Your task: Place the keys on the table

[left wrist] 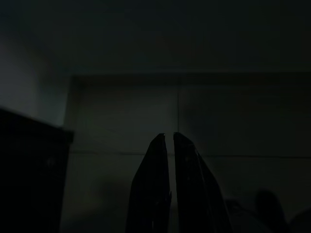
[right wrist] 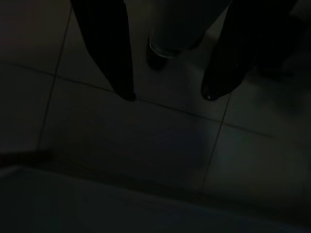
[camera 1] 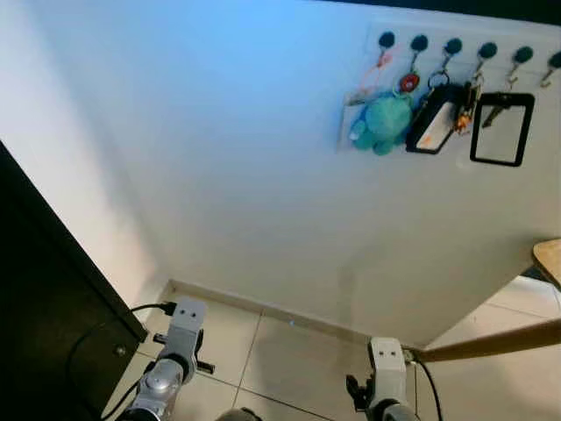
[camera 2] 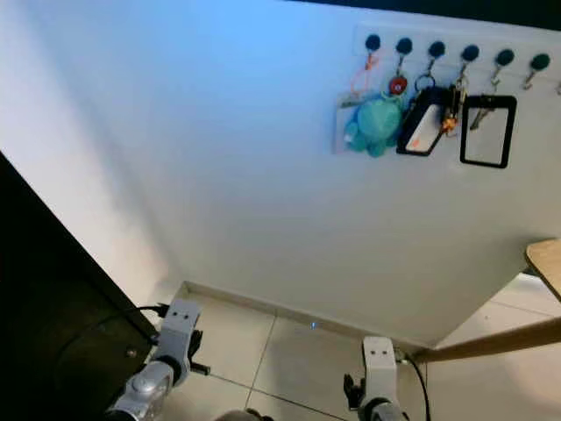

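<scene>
My two arms hang low over the tiled floor (camera 1: 280, 351).
Wrist views: left tool (left wrist: 169, 138) pressed together, right tool (right wrist: 167, 94) spread. The head camera shows the keys (camera 1: 463, 110) on wall hooks (camera 1: 453, 46), high above both; surface (camera 1: 548, 259) at right.

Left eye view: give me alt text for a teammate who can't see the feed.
A white wall carries a row of dark hooks at upper right, hung with keys, a teal plush keychain and black card holders. Both silver arms hang low over the tiled floor, and a wooden table edge shows at far right.
</scene>
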{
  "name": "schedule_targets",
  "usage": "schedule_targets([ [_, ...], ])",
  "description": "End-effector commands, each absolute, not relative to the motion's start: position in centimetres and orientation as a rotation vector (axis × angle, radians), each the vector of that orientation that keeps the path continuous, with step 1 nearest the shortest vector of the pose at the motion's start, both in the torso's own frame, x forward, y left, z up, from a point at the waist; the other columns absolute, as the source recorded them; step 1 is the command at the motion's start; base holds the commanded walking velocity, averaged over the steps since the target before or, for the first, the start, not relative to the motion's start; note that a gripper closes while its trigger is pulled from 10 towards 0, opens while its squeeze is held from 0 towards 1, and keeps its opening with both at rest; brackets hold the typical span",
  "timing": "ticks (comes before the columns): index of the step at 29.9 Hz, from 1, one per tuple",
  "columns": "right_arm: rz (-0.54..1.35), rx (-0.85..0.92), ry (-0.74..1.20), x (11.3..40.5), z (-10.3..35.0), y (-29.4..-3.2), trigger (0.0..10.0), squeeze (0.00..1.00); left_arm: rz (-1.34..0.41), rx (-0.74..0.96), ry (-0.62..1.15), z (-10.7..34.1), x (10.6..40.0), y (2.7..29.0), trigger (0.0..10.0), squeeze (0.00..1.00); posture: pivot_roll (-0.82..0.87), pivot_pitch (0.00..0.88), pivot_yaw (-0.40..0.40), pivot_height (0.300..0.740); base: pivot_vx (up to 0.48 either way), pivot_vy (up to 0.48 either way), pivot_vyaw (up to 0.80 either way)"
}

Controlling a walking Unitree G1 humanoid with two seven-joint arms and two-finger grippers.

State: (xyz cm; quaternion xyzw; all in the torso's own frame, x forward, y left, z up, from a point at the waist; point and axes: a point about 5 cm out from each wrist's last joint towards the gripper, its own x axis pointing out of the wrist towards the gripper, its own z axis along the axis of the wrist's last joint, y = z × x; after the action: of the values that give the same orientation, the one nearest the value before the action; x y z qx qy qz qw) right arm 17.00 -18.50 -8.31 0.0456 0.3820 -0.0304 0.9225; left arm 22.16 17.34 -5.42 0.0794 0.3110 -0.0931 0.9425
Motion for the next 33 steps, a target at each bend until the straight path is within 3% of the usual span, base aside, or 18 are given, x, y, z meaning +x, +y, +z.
schedule_targets([
  [1, -0.096, 0.117, 0.797, 16.65, -8.48, -18.73, 10.0, 0.0, -0.203, 0.168, 0.641, -5.51, 22.06, 17.12, 10.0, 0.0, 0.08, 0.036, -0.017, 0.74, 0.0, 0.0, 0.0],
  [10, -0.097, 0.113, 0.799, 16.42, -8.55, -18.78, 10.0, 0.0, -0.232, 0.219, 0.63, -5.37, 22.26, 16.93, 10.0, 0.0, 0.08, 0.034, -0.01, 0.74, 0.0, 0.0, 0.0],
  [15, -0.101, 0.115, 0.799, 16.31, -8.59, -18.82, 10.0, 0.0, -0.232, 0.222, 0.627, -5.31, 22.37, 16.95, 10.0, 0.0, 0.08, 0.03, -0.009, 0.74, 0.0, -0.48, 0.0],
  [21, -0.105, 0.114, 0.8, 16.18, -8.62, -18.88, 10.0, 0.0, -0.16, 0.146, 0.648, -5.37, 22.46, 17.33, 10.0, 0.0, 0.07, 0.025, -0.009, 0.74, 0.0, 0.0, 0.0],
  [29, -0.102, 0.108, 0.788, 16.6, -8.42, -18.97, 10.0, 0.0, -0.2, 0.214, 0.659, -5.46, 22.42, 17.12, 10.0, 0.0, 0.07, 0.026, -0.012, 0.74, 0.0, 0.0, 0.0],
  [33, -0.096, 0.109, 0.769, 17.03, -8.2, -18.9, 10.0, 0.0, -0.199, 0.255, 0.673, -5.57, 22.39, 17.19, 10.0, 0.0, 0.07, 0.031, -0.01, 0.74, 0.0, -0.433, 0.0],
])
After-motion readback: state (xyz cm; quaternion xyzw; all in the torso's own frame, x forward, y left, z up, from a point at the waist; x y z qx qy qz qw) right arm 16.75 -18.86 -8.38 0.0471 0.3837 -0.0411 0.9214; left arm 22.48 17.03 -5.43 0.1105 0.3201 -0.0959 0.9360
